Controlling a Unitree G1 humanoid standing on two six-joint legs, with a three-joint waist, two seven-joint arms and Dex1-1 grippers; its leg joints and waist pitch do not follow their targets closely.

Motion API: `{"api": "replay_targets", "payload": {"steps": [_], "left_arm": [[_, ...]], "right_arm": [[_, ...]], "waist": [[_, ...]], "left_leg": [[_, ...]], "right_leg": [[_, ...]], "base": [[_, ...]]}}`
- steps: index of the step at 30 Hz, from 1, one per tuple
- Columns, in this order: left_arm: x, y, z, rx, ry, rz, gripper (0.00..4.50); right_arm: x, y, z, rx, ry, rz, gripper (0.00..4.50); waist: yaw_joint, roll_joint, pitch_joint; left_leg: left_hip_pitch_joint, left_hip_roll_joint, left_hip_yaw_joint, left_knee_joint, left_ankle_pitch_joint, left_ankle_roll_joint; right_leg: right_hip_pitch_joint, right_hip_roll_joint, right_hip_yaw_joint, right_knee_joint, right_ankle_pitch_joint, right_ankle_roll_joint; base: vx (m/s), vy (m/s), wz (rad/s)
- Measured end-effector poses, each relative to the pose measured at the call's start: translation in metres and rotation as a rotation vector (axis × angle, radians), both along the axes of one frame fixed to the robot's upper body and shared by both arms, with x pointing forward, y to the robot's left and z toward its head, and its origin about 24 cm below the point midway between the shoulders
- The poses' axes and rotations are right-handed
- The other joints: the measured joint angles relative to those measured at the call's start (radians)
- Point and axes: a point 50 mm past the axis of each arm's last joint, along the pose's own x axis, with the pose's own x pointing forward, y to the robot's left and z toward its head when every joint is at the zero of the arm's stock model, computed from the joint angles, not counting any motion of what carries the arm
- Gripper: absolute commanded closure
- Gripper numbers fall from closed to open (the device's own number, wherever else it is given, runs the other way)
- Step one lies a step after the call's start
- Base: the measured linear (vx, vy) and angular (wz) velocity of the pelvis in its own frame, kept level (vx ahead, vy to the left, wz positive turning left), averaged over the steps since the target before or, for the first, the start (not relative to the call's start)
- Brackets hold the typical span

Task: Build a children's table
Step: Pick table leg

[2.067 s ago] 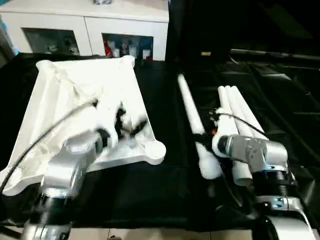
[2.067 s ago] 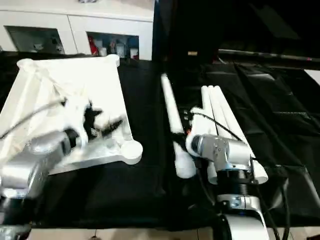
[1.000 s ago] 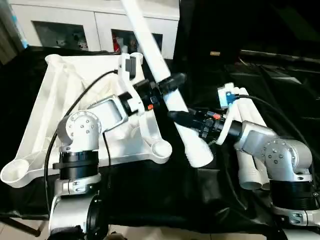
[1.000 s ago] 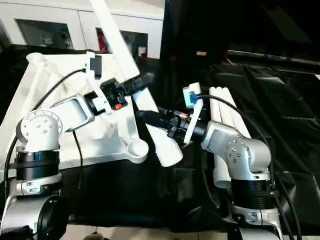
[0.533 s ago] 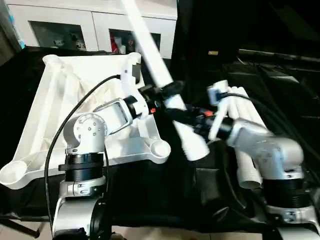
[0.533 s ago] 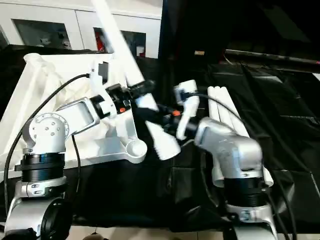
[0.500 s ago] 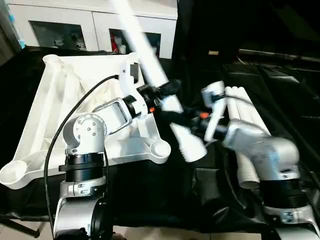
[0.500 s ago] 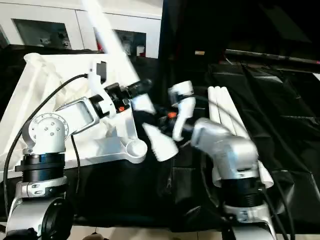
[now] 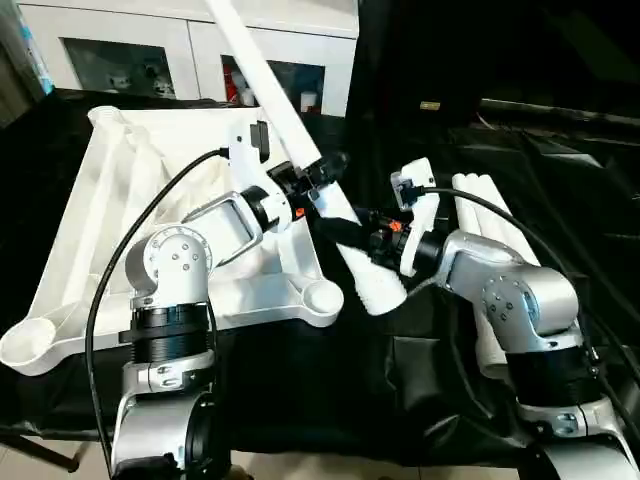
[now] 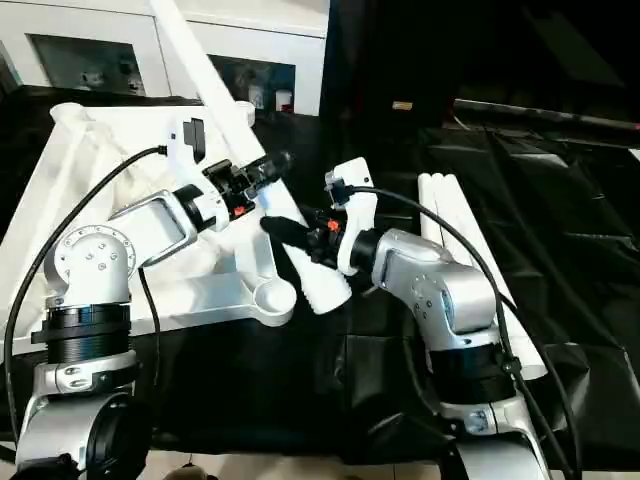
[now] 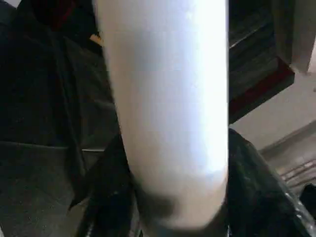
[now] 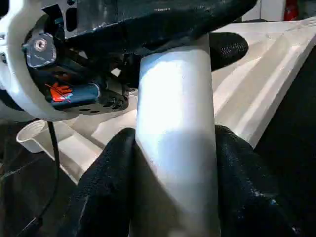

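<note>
The children's table top [image 9: 100,200] lies upside down on the left, with a round corner socket [image 9: 322,297] at its near right corner. One white leg [image 9: 262,80] slants from the upper left down to its thick end [image 9: 375,290], just right of that socket and above the cloth. My left gripper [image 9: 322,178] is shut on the leg's middle; in the left wrist view the leg [image 11: 168,113] sits between its black fingers [image 11: 108,197]. My right gripper [image 9: 345,235] is shut on the leg lower down, with fingers [image 12: 106,177] pressed to both sides. Three more legs [image 10: 445,200] lie side by side on the right.
A black cloth covers the work table [image 9: 300,380] and lies in folds on the right [image 9: 580,220]. A white cabinet with glass doors [image 9: 120,50] stands behind the table. The table's front edge runs just before my arms' bases.
My left gripper's fingers have closed in on the leg. The right arm has turned, and the leg's thick end has swung left toward the top's near corner socket.
</note>
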Motion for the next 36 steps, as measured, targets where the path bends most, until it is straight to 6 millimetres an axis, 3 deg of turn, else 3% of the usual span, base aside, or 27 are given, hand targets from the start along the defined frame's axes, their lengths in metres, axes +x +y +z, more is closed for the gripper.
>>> {"api": "replay_targets", "payload": {"steps": [10, 11, 18, 25, 36], "left_arm": [[0.001, 0.004, 0.003, -0.007, -0.011, -0.004, 2.58], [0.001, 0.004, 0.003, -0.007, -0.011, -0.005, 2.60], [0.003, 0.014, 0.000, 0.050, -0.032, -0.040, 2.64], [0.001, 0.022, 0.018, 0.077, -0.171, -0.178, 2.65], [-0.017, 0.012, 0.034, -0.016, -0.288, -0.432, 2.65]], "right_arm": [[0.002, 0.006, -0.001, -0.019, -0.051, -0.009, 2.67], [0.002, 0.006, -0.001, -0.020, -0.051, -0.007, 2.11], [0.000, -0.002, 0.003, -0.004, -0.039, 0.034, 1.56], [-0.010, -0.031, 0.014, 0.104, 0.092, 0.147, 1.54], [-0.022, -0.026, 0.012, 0.128, 0.192, 0.273, 1.54]], "waist": [[-0.001, 0.000, 0.000], [-0.001, 0.000, 0.000], [0.000, 0.001, 0.000], [-0.001, -0.001, 0.000], [-0.001, -0.002, 0.000]], "left_leg": [[0.000, 0.000, 0.000, 0.000, 0.000, 0.000], [0.000, 0.000, 0.000, 0.000, 0.000, 0.000], [0.000, 0.000, 0.000, 0.000, 0.000, 0.000], [0.001, 0.000, 0.000, 0.000, 0.000, 0.000], [0.002, 0.001, 0.000, 0.001, 0.003, 0.000]], "right_leg": [[0.000, 0.000, 0.000, 0.000, 0.000, 0.000], [0.000, 0.000, 0.000, 0.000, 0.000, 0.000], [0.000, 0.000, -0.001, 0.001, 0.000, 0.000], [0.000, 0.000, 0.000, 0.001, 0.000, 0.000], [0.000, 0.000, -0.001, 0.004, 0.001, -0.001]], "base": [[0.000, 0.000, 0.00], [0.000, 0.000, 0.00], [0.000, 0.000, 0.00], [0.000, 0.000, 0.00], [0.000, 0.000, 0.00]]}}
